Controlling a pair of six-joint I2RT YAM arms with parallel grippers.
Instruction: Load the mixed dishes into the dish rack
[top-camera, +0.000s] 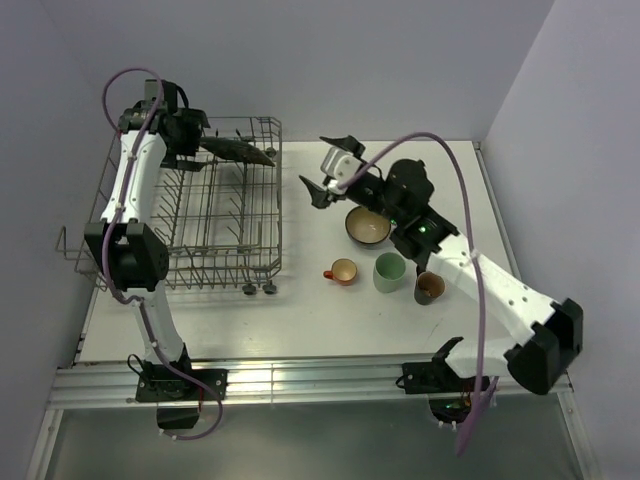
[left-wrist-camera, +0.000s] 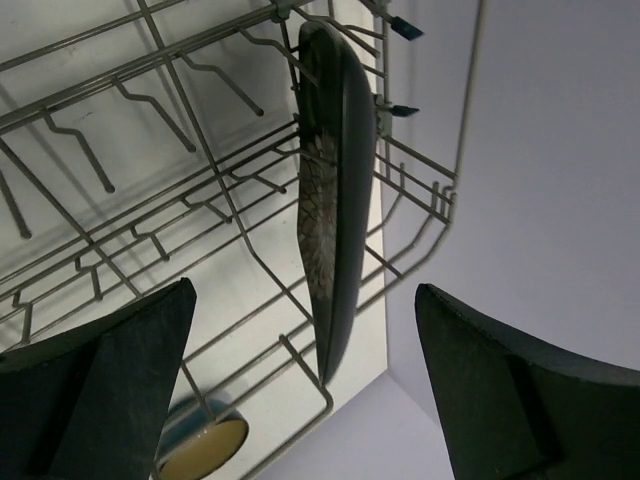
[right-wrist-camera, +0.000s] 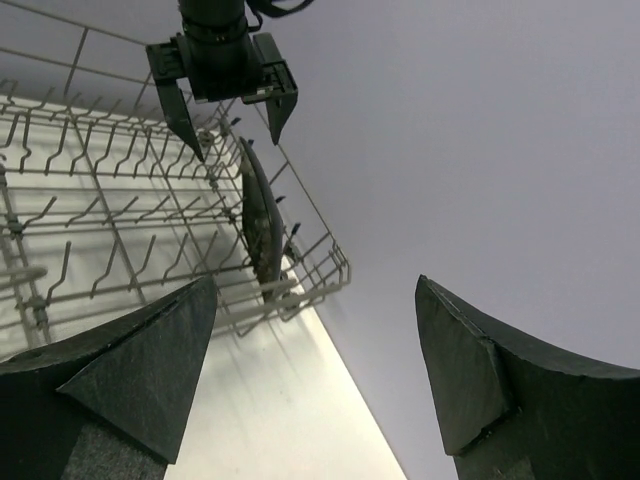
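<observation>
The dish rack (top-camera: 200, 215) stands on the left of the table. The dark speckled plate (top-camera: 238, 150) stands on edge between the tines at its far right corner. My left gripper (top-camera: 205, 137) is open just left of the plate and apart from it. In the left wrist view the plate (left-wrist-camera: 335, 200) rises beyond the open left gripper (left-wrist-camera: 305, 290). My right gripper (top-camera: 315, 165) is open and empty, between the rack and the blue bowl (top-camera: 367, 226). On the table in front of the bowl sit the orange-red cup (top-camera: 342, 271), the pale green mug (top-camera: 389, 272) and the brown cup (top-camera: 430, 287).
In the right wrist view the plate (right-wrist-camera: 262, 220) stands in the rack (right-wrist-camera: 100, 200), below the left gripper (right-wrist-camera: 225, 110). A grey wall closes the table's far and right sides. The rack's wheels (top-camera: 258, 288) face the near edge.
</observation>
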